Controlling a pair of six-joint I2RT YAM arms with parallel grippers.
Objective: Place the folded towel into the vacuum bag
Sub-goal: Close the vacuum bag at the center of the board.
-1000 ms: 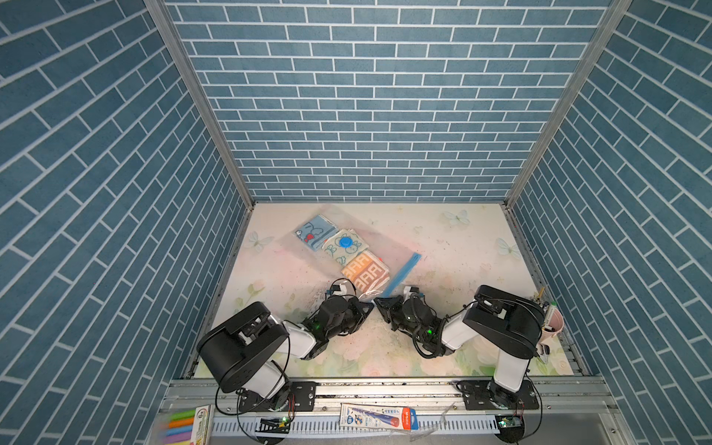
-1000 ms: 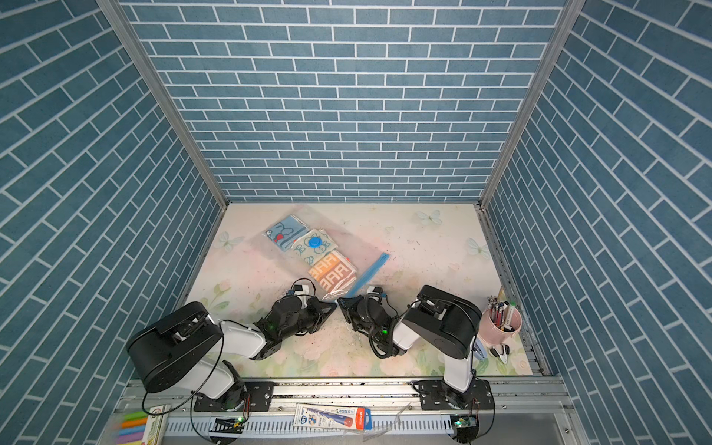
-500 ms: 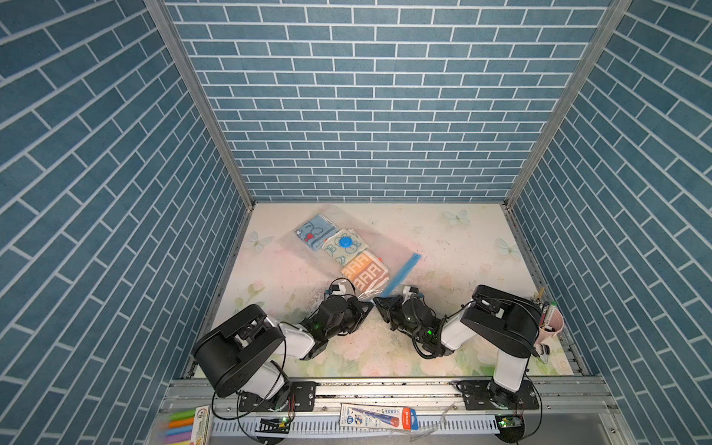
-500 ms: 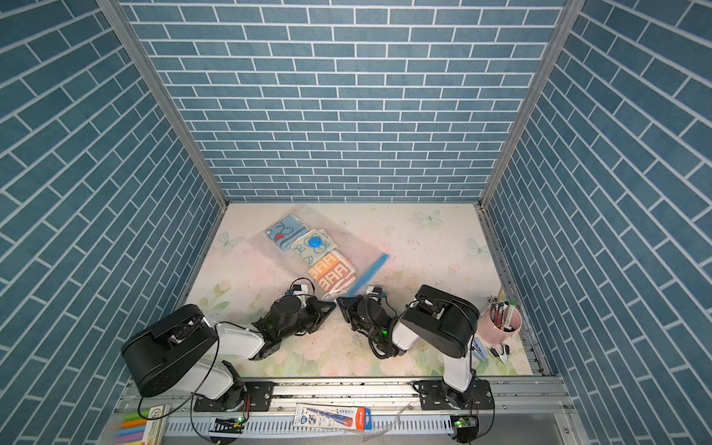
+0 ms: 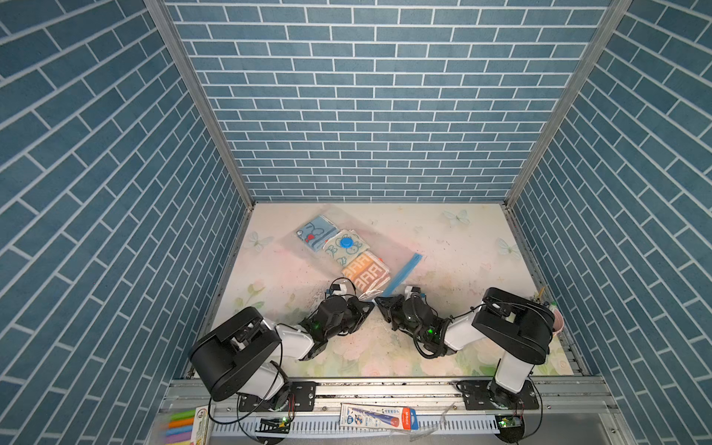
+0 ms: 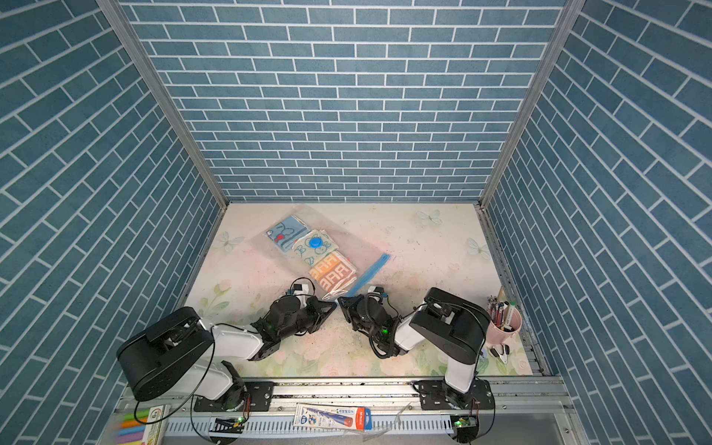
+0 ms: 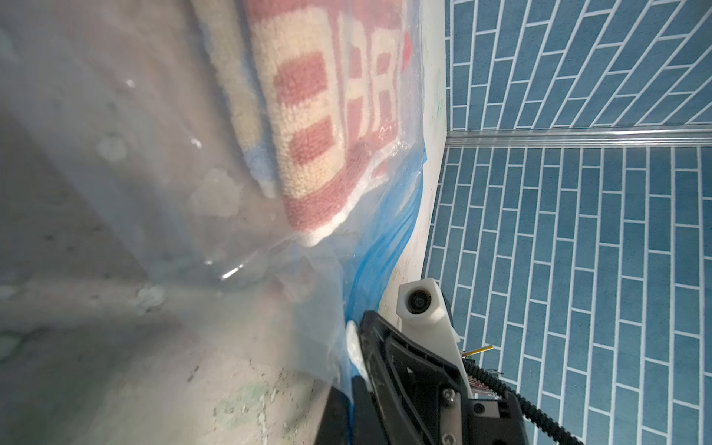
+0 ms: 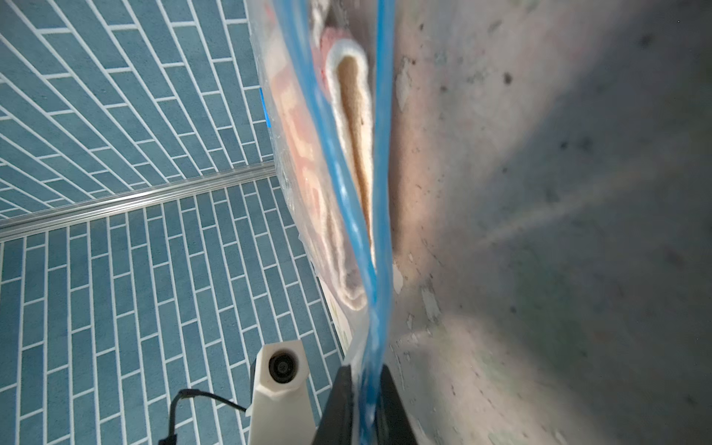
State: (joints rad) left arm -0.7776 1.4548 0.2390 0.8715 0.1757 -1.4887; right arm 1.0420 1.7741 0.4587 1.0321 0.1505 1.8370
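The clear vacuum bag [image 5: 387, 249] [image 6: 356, 248] lies slantwise on the table, with a blue valve cap [image 5: 346, 242] and a blue zip strip [image 5: 404, 271] along its near edge. Three folded towels lie inside it. The orange-and-white towel [image 5: 366, 273] [image 7: 316, 115] sits nearest the mouth, between the two zip lips [image 8: 346, 192]. My left gripper [image 5: 369, 305] [image 7: 350, 416] is shut on the bag's near corner. Facing it and almost touching, my right gripper [image 5: 380, 300] [image 8: 366, 404] is shut on the zip strip.
A pink cup of pens [image 6: 502, 327] stands at the table's right edge, a black clip [image 6: 501, 352] beside it. A pen package [image 5: 379, 418] and coloured markers [image 5: 181, 427] lie on the front rail. Blue brick walls [image 5: 366, 115] close in three sides.
Almost nothing: the left arm's rear joint has shifted a little to the left. Both grippers keep their hold on the bag's near edge.
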